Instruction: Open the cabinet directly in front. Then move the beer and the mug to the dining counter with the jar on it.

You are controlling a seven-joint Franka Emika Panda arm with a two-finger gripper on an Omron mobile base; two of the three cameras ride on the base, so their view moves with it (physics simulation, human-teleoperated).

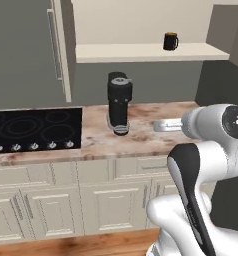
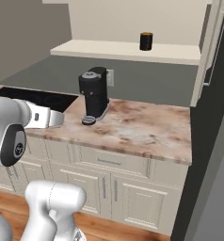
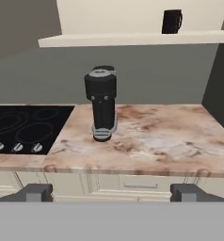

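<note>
The cabinet (image 1: 141, 52) stands open, its cream doors (image 1: 60, 50) swung to the left and right and its pale shelf (image 3: 132, 39) bare apart from the mug. The dark mug (image 1: 170, 41) (image 2: 146, 41) (image 3: 172, 21) sits upright on that shelf toward the right. My gripper (image 3: 113, 193) is open, fingertips (image 3: 36, 192) wide apart with nothing between them. It hovers in front of the marbled counter's edge, well below and short of the shelf. The beer, the dining counter and the jar are out of view.
A black coffee machine (image 1: 119, 102) (image 2: 93, 94) (image 3: 102, 101) stands on the marbled counter (image 3: 156, 141) below the shelf. A black cooktop (image 1: 31, 130) (image 3: 20, 127) lies to its left. Cream drawers (image 1: 111, 200) run beneath. A dark tall panel (image 2: 212, 155) closes the right side.
</note>
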